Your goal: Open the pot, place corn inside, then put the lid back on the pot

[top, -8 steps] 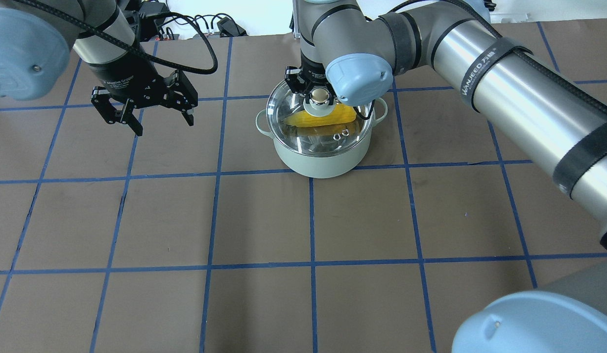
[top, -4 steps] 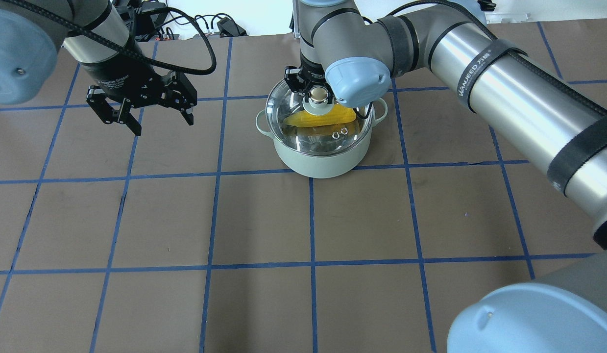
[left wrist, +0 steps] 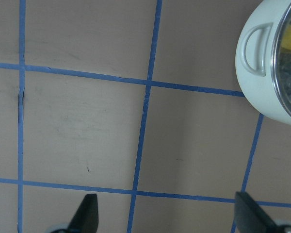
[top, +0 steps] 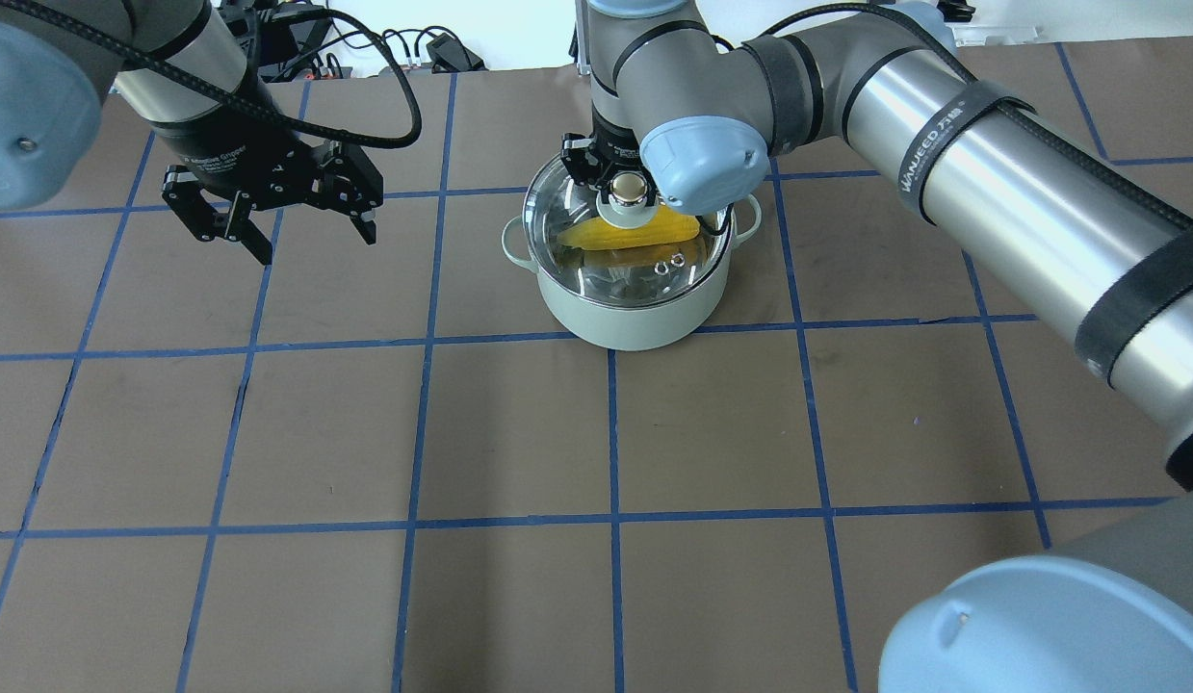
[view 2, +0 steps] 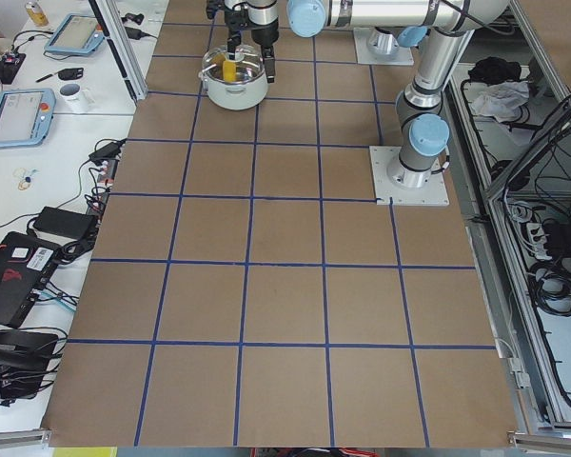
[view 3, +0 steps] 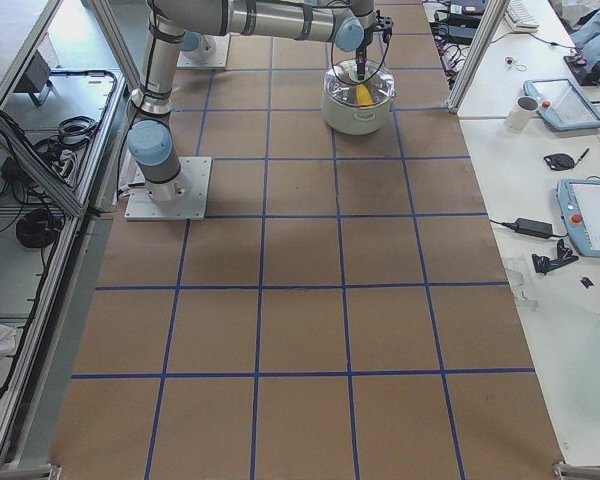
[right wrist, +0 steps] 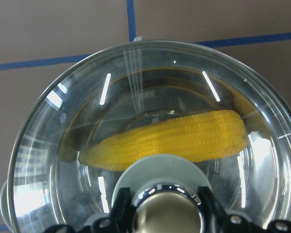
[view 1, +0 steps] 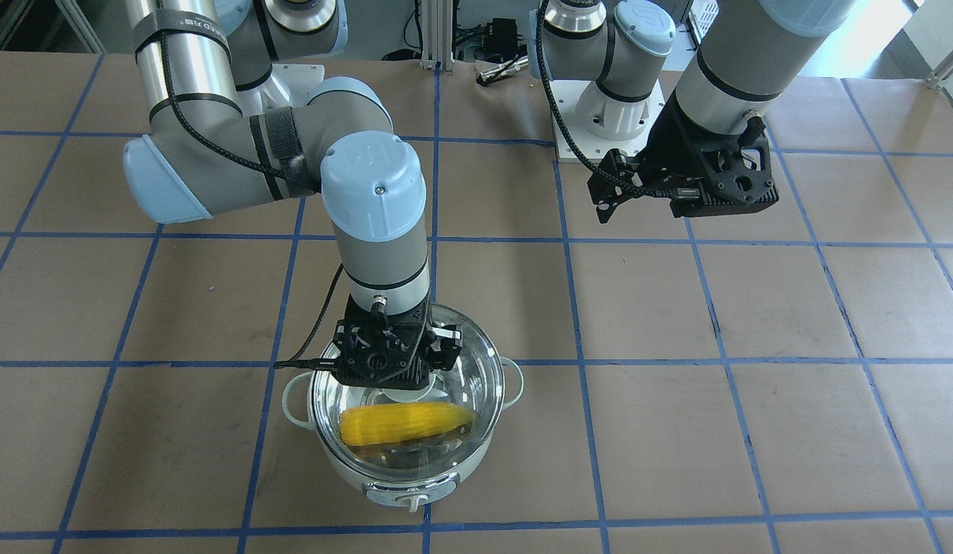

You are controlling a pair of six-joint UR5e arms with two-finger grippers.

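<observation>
Parked at ten o'clock overhead, fingers apart, left gripper (left wrist: 167, 218) stays still while right gripper (right wrist: 165, 216) stays clamped on the knob of lid (right wrist: 136, 87), seated on pot (top: 625, 322) over corn (right wrist: 179, 138). Best practice: release fully, then rise straight up.

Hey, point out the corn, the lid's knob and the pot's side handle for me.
corn (right wrist: 174, 140), right wrist view, middle of the cob.
lid's knob (top: 631, 189), overhead view, shiny top of the knob.
pot's side handle (left wrist: 245, 46), left wrist view, outer curve of the loop.
</observation>
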